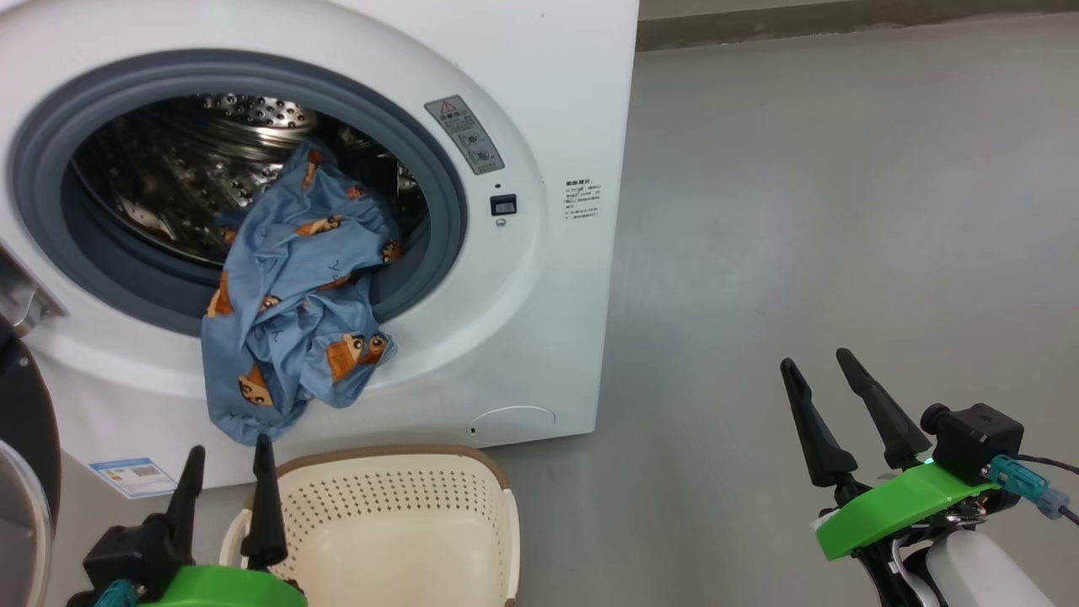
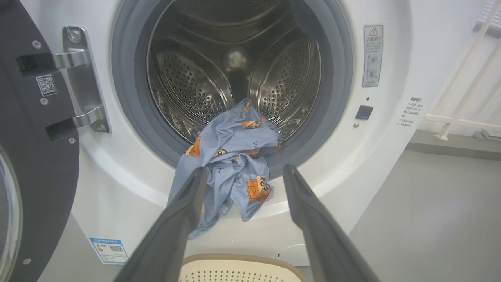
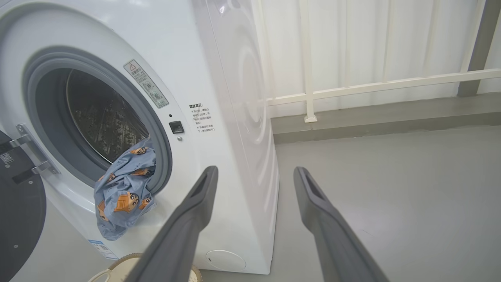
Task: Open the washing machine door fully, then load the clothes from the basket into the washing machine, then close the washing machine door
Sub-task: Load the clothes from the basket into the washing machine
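Left end effector hovers low before the washing machine, its two dark fingers spread apart and gripping nothing. One fingertip sits right by the lowest fold of the clothes; whether it touches the fabric cannot be told. Right end effector hangs well off to the right over the grey floor, fingers likewise apart and empty, past the machine's side panel. The clothes, light blue with orange-brown cartoon figures, lie half in and half out. The upper part rests inside the perforated steel drum, and the rest drapes over the grey rubber ring and down the white front. The washing machine door stands swung open on the left, its dark inner face toward the left wrist camera, held by a metal hinge. The basket sits on the floor directly below the opening, just beside the left end effector. A blue label sticker shows low on the machine's front.
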Motion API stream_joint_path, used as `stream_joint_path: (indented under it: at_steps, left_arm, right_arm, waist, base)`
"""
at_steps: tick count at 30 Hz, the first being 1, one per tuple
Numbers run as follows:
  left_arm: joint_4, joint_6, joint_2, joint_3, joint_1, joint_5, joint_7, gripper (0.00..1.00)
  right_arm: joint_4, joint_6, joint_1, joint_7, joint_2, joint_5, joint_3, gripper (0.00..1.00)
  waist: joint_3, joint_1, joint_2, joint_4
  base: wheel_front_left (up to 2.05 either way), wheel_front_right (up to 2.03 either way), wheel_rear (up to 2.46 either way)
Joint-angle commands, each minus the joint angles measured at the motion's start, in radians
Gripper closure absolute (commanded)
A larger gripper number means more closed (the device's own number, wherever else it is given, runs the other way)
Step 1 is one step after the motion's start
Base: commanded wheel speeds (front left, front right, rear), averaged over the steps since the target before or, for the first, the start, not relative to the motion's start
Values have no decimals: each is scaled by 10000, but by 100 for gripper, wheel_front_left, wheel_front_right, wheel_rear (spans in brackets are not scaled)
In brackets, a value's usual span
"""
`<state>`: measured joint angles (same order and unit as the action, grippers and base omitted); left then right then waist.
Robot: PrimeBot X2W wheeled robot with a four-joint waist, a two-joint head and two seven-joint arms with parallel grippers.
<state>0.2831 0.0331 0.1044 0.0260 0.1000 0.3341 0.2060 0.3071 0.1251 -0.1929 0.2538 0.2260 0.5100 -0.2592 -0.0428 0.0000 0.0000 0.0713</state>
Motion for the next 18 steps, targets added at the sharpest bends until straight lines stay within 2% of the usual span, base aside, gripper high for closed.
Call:
stream_joint_path:
  at_steps: [1,7,18]
  left_arm:
    - [-55,-33,200,-274,363,90,-49,0]
    - [1431,144,459,-273,1211,278,-469,0]
    - [5597,560,1171,-377,3935,641,-560,0]
  right_arm:
    - [-246,56,-240,80,169,104,-206,0]
    - [-309,56,-407,80,130,54,-242,0]
    - [-500,56,-960,80,-26,-161,-209,0]
  waist:
    - [-81,0,0,27]
    - [-541,0,0,133]
    - [-1920,0,0,740]
  base:
    - [0,0,0]
    - [0,0,0]
    - [0,0,0]
